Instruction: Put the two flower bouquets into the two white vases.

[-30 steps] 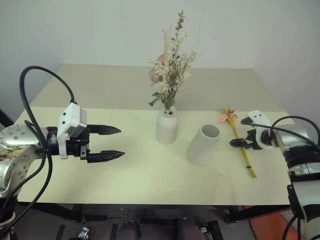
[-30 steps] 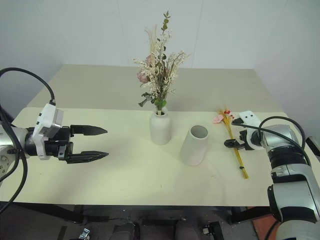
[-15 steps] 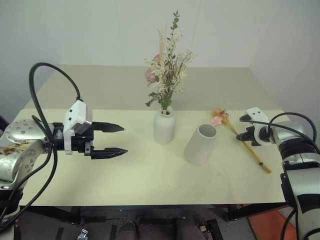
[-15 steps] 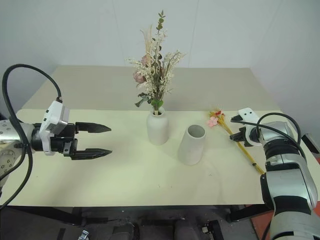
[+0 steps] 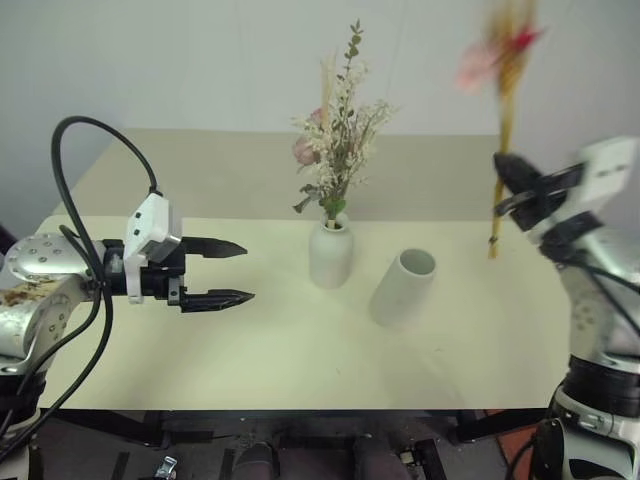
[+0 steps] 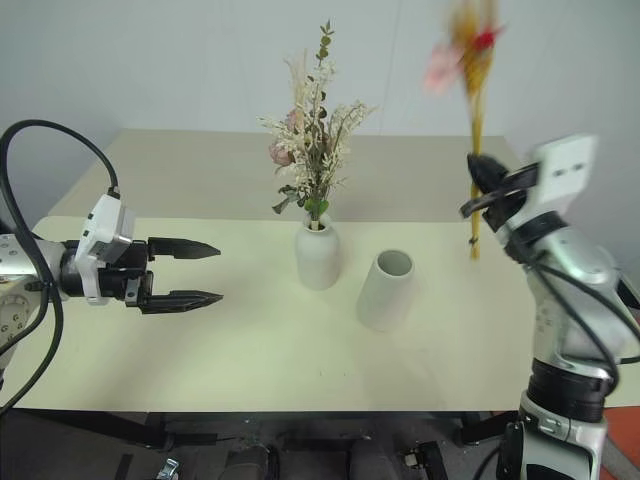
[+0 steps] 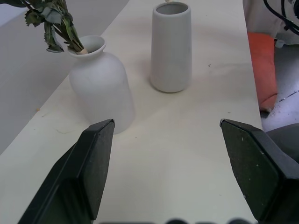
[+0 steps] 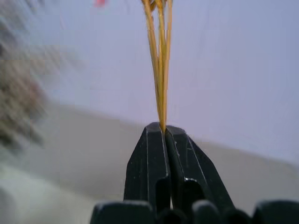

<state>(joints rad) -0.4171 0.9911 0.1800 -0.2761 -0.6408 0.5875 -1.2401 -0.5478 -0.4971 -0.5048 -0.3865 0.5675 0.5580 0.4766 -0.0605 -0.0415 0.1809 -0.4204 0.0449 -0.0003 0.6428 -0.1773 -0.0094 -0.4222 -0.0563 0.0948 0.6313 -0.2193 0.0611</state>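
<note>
Slim yellow-stalked bunch (image 5: 503, 110) is up in the air at the right side of the tabletop (image 5: 300, 350), roughly upright, pink-red blossoms on top, stem tips hanging free below the grip. Right hand (image 6: 484, 190) pinches the stalks low down, fingers (image 8: 159, 158) pressed together on them. Target looks like the empty wide-mouthed vase (image 5: 405, 288), which stands upright; bushy bunch (image 5: 338, 135) already sits in the bottle-shaped vase (image 5: 331, 253). To do it well: bring stem tips over the open mouth, keep stalks vertical, lower slowly, avoid bumping the upright vase, let go only once stems are inside. Right forearm is raised, wrist angled up. Left hand (image 5: 222, 273) hovers level over the tabletop, fingers spread, empty, pointing toward the vases.
</note>
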